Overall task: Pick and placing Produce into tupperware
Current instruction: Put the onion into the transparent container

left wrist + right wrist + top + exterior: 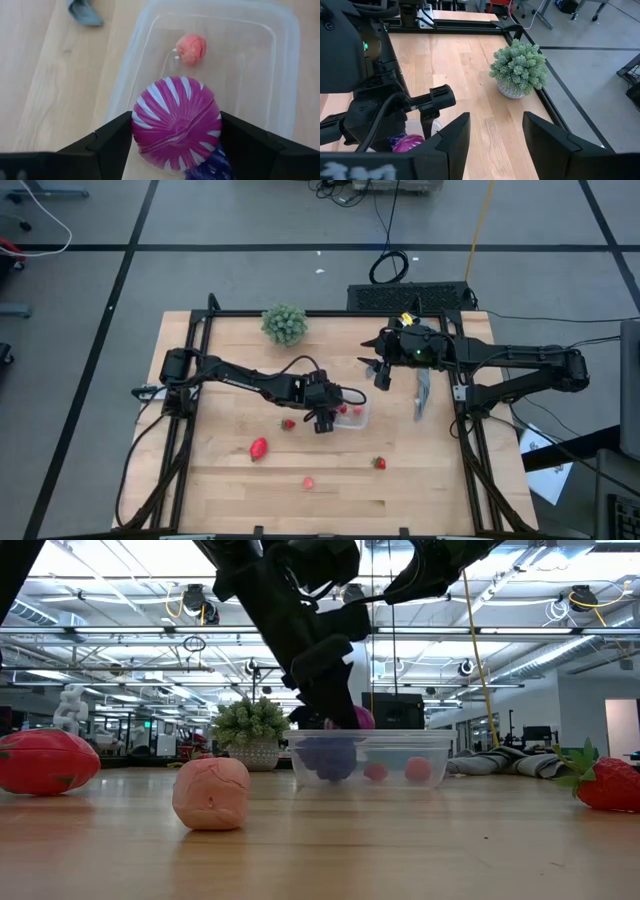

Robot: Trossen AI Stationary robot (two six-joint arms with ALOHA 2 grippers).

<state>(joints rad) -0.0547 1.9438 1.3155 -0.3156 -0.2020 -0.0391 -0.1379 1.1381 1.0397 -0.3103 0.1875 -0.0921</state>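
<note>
Magenta ball (175,122) in left tool (175,145), over tupperware (280,65)

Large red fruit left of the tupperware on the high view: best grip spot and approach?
Judging by its pose, the large red fruit lies flat and elongated on bare table. Come straight down and close across its narrower middle; nothing crowds it. The empty, open right gripper could do it.

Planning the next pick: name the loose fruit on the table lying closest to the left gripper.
The small red strawberry, just beside the left gripper; the larger red fruit, pink piece and other strawberry lie farther off.
</note>
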